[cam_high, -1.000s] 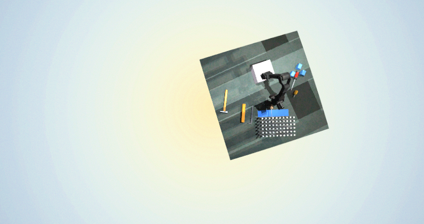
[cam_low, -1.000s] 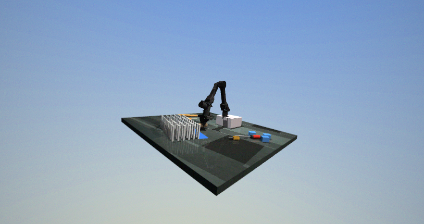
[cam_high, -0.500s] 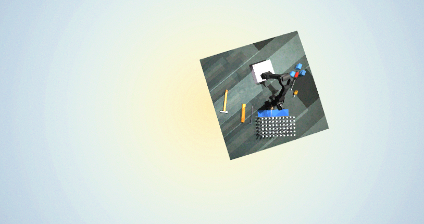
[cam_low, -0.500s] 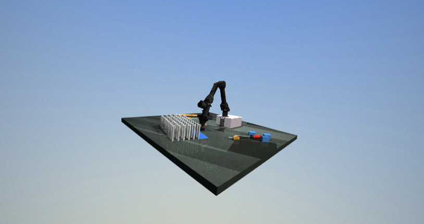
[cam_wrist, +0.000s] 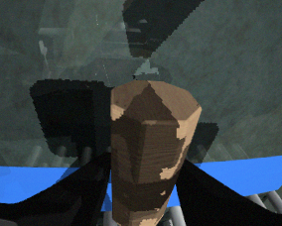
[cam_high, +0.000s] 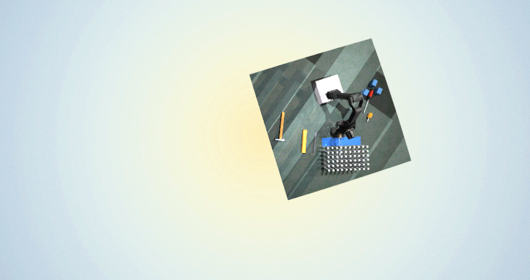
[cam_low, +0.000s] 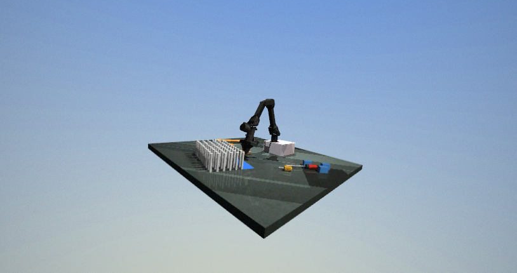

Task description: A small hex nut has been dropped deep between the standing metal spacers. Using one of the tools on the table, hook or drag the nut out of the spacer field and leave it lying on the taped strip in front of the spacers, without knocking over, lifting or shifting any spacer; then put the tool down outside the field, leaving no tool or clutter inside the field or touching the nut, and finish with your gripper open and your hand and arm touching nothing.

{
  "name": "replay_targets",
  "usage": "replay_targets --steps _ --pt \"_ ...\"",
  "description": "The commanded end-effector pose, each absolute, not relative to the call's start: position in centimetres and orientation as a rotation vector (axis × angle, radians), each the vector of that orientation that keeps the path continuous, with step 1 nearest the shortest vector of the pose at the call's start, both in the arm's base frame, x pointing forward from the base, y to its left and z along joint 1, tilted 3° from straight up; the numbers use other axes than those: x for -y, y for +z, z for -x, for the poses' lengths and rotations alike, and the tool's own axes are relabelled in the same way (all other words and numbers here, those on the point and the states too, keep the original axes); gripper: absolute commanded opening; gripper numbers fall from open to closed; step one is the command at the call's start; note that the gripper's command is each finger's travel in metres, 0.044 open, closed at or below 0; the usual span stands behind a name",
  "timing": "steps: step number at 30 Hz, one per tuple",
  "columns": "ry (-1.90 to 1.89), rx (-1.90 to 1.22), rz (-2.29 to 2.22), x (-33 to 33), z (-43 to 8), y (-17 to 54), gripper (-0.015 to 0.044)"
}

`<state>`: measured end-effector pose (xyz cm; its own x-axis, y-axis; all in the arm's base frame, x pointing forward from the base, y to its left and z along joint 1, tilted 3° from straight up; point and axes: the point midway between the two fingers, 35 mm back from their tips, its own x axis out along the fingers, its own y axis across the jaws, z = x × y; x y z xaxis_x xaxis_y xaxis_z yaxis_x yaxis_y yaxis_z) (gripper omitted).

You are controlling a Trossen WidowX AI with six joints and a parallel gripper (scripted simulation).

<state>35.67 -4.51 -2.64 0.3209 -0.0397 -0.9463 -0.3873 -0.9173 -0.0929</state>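
My gripper [cam_high: 338,135] [cam_low: 246,152] [cam_wrist: 143,162] is shut on the faceted wooden handle [cam_wrist: 150,136] of a tool. The handle's end faces the wrist camera. The gripper is low, beside the blue taped strip [cam_high: 349,140] [cam_low: 247,166] [cam_wrist: 243,173]. In the top view a thin pale shaft runs from the handle over the strip toward the metal spacers [cam_high: 368,168] [cam_low: 230,160] [cam_wrist: 177,216]. The spacers stand upright in several rows. The shaft's far end cannot be made out among them. The hex nut cannot be made out in any view.
Left of the field in the top view are a thin grey bar [cam_high: 314,142], a yellow bar [cam_high: 304,140] and a hammer [cam_high: 282,124]. The arm's base stands on a white block [cam_high: 327,85] [cam_low: 283,148]. Right are a stubby yellow screwdriver [cam_high: 370,115] [cam_low: 288,168], a red screwdriver [cam_high: 370,93] and blue cubes [cam_high: 374,82].
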Motion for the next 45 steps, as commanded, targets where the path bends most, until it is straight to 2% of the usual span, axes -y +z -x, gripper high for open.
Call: replay_targets --steps 1,45 --pt "1.625 -0.377 2.291 4.6 -36.1 -2.6 0.0000" --pt "1.623 -0.378 2.294 5.6 -38.4 -2.5 0.0000"
